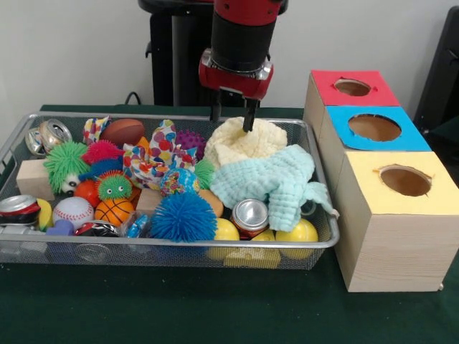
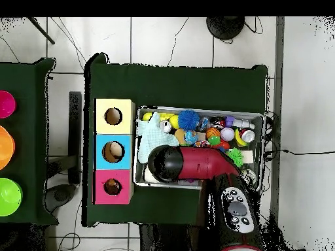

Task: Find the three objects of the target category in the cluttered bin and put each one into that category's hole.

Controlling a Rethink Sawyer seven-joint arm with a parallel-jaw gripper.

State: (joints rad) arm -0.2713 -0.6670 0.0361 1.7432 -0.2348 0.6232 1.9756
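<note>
The wire mesh bin (image 1: 179,244) is full of clutter; it also shows in the overhead view (image 2: 196,109). My gripper (image 1: 232,118) is open, its fingertips just over the top of a cream cloth (image 1: 244,142) at the bin's back right. A light teal cloth (image 1: 276,179) lies in front of it, draped toward the bin's right rim. A polka-dot cloth (image 1: 154,159) lies in the middle. Three wooden boxes with holes stand beside the bin: red top (image 1: 353,87), blue top (image 1: 374,127), yellow top (image 1: 404,180). In the overhead view my arm (image 2: 196,163) hides the gripper.
The bin also holds cans (image 1: 249,215), a blue spiky ball (image 1: 183,215), yellow balls (image 1: 301,231), a basketball (image 1: 113,210), a baseball (image 1: 72,211), green fuzzy toys (image 1: 64,161) and a wooden block (image 1: 34,178). Coloured bowls (image 2: 6,147) sit on a side table.
</note>
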